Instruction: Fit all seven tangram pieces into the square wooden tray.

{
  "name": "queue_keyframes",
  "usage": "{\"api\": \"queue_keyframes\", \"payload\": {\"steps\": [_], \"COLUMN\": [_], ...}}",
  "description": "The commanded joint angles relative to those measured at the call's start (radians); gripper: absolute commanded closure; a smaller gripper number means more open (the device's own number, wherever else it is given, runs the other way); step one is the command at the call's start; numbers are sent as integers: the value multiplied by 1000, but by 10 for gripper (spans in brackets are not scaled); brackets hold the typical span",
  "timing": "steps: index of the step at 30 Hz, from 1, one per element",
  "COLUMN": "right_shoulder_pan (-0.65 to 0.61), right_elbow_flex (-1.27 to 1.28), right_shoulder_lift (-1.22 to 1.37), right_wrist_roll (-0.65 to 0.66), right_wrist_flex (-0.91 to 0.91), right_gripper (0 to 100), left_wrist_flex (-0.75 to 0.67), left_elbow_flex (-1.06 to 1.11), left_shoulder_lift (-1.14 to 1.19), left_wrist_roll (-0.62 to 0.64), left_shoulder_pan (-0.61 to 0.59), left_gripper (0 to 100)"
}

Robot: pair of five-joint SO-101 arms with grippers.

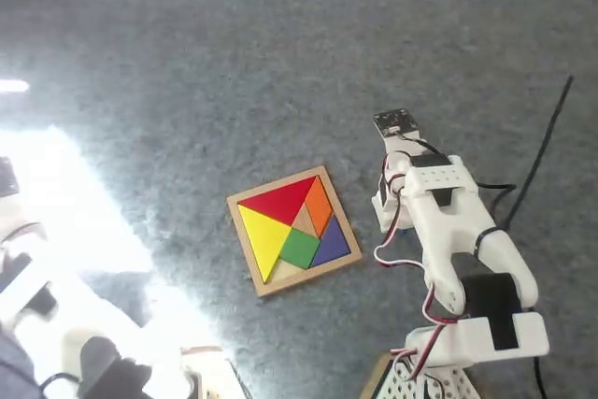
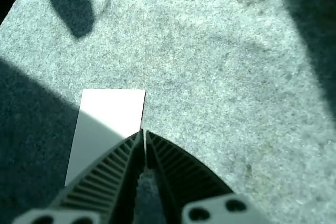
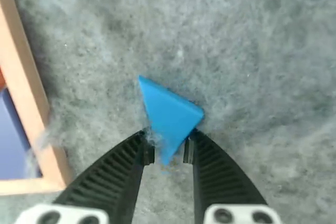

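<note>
Pinching blue triangle [image 3: 169, 114], right tool [image 3: 168, 153]

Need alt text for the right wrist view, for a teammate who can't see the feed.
The right end effector grips one corner of a light blue triangle lying on grey felt. Beside it runs the rim of the wooden tray, with a dark blue piece inside.

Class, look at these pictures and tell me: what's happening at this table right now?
The right gripper is closed on a small blue triangle down at the grey mat, just outside the wooden tray. The tray already holds several coloured pieces. The left gripper sits shut over the mat near a white card, holding nothing.
</note>
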Motion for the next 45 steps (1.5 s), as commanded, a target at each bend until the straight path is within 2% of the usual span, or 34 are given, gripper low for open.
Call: {"api": "queue_keyframes", "payload": {"steps": [1,6,9,17,28,35,45], "right_shoulder_pan": [35,15,-2,-87,-70,-64,-67], "right_elbow_flex": [-69,-137,-157,-176,-210,-206,-210], "right_shoulder_lift": [-99,-145,-104,107,174,173,157], "right_wrist_roll": [52,244,279,275,224,219,198], "right_wrist_flex": [79,157,154,51,70,71,74], "right_gripper": [887,774,768,765,769,924,923], "left_wrist_flex": [-25,-25,-25,-25,-25,-25,-25], "left_elbow_flex": [-27,-25,-24,-22,-38,-38,-38], "left_shoulder_lift": [-38,-38,-38,-38,-38,-38,-38], "left_wrist_roll": [-9,-9,-9,-9,-9,-9,-9], "left_shoulder_pan": [-5,-5,-5,-5,-31,-31,-31], "left_gripper": [985,985,985,985,985,985,985]}}
